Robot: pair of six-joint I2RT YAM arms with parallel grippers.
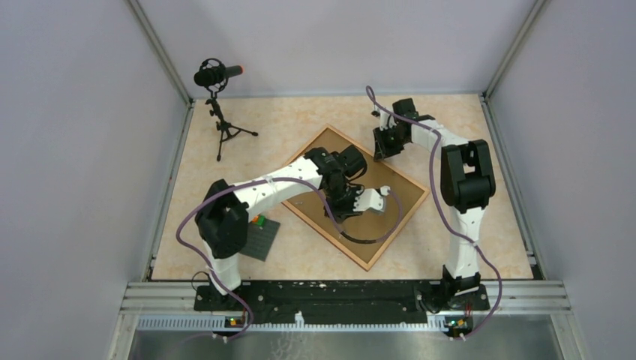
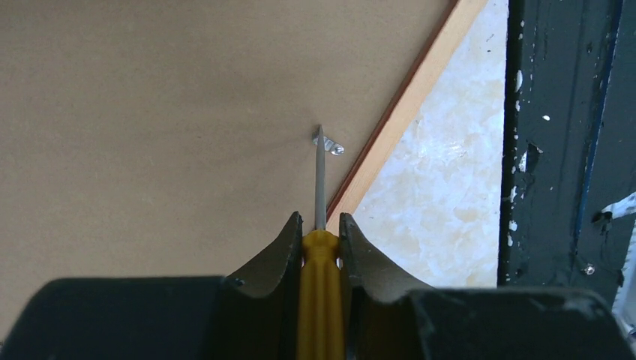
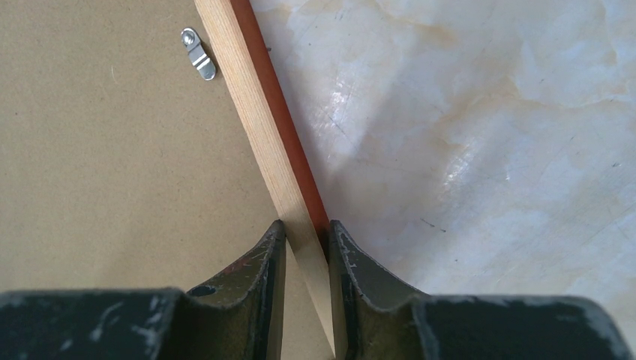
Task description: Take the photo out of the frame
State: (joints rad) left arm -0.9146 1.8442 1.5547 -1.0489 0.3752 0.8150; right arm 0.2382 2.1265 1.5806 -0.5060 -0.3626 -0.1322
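Top external view shows the desk (image 1: 285, 120) with the frame (image 1: 373, 253) lying back-up at its centre, backing in place, so I judge the photo is inside, unseen, and the clips are yet to be turned. My right pincer (image 3: 306, 225) clamps the wooden border at the frame's 1 o'clock edge. My left pincer (image 2: 321, 225), reaching over the backing, grips a yellow screwdriver (image 2: 321, 300), its blade touching a clip (image 2: 330, 144) at about 7 o'clock.
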